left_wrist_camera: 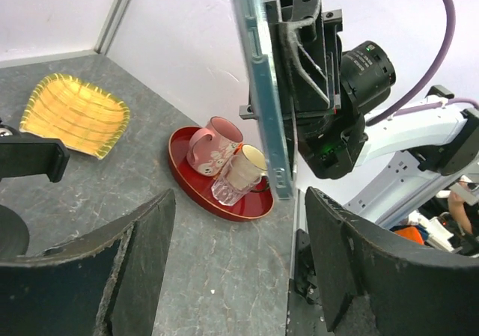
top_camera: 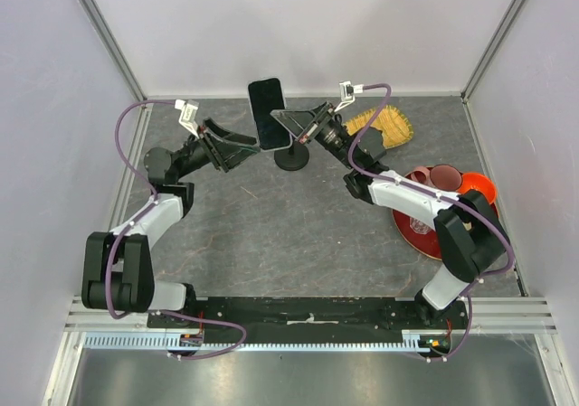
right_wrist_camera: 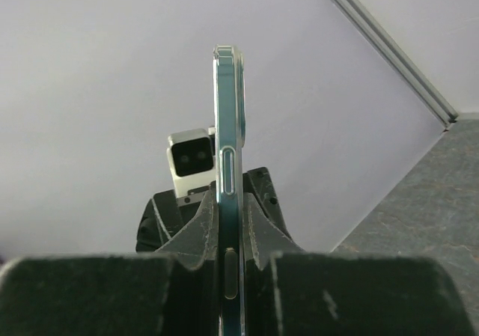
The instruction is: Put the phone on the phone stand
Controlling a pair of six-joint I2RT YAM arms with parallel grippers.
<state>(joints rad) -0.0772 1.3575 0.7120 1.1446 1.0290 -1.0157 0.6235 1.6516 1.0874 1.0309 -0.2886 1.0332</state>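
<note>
The phone (top_camera: pixel 265 103), a thin black slab, stands on end above the table at the back centre. My right gripper (top_camera: pixel 289 126) is shut on its right edge. In the right wrist view the phone (right_wrist_camera: pixel 227 164) shows edge-on, pinched between the two pads (right_wrist_camera: pixel 202 227). The phone stand (top_camera: pixel 291 161) shows its round black base just below and right of the phone; its top is hidden behind the gripper. My left gripper (top_camera: pixel 246 148) stands open left of the phone, nothing between its fingers (left_wrist_camera: pixel 138 257). The phone's edge (left_wrist_camera: pixel 266 104) rises ahead of it in the left wrist view.
A red plate (top_camera: pixel 412 230) with cups (top_camera: pixel 443 175) sits at the right, under my right arm. A yellow woven dish (top_camera: pixel 384 124) lies at the back right. White walls close the back and both sides.
</note>
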